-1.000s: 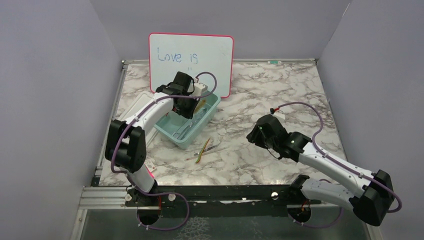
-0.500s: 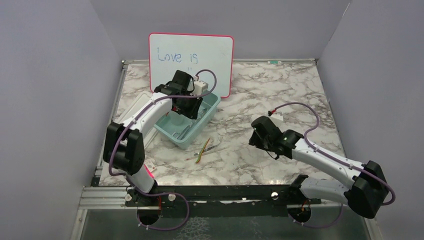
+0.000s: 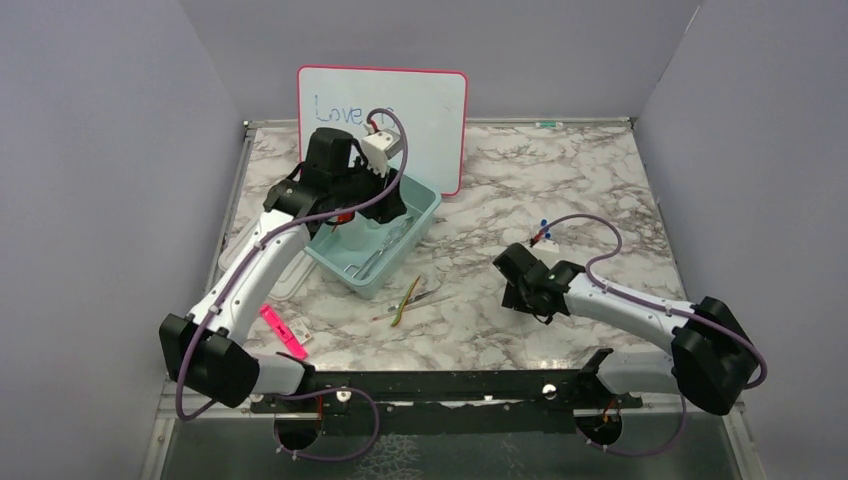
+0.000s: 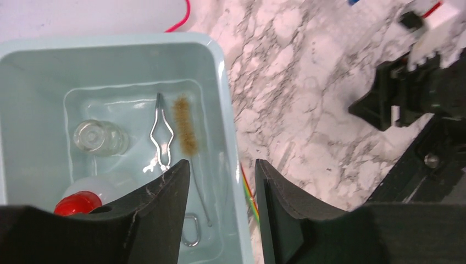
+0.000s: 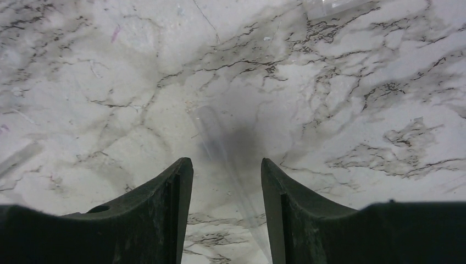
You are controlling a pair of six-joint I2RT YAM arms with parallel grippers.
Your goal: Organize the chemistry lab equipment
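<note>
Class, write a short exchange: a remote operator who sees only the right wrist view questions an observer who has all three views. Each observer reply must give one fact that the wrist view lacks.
Operator: I see only a clear tube on the marble table, under the open right gripper. Where is the bin?
Observer: The teal bin stands to that gripper's left, farther back, in front of the whiteboard.
Operator: What is already in it?
Observer: A glass flask, metal tongs, a brush and a squeeze bottle with a red nozzle.
</note>
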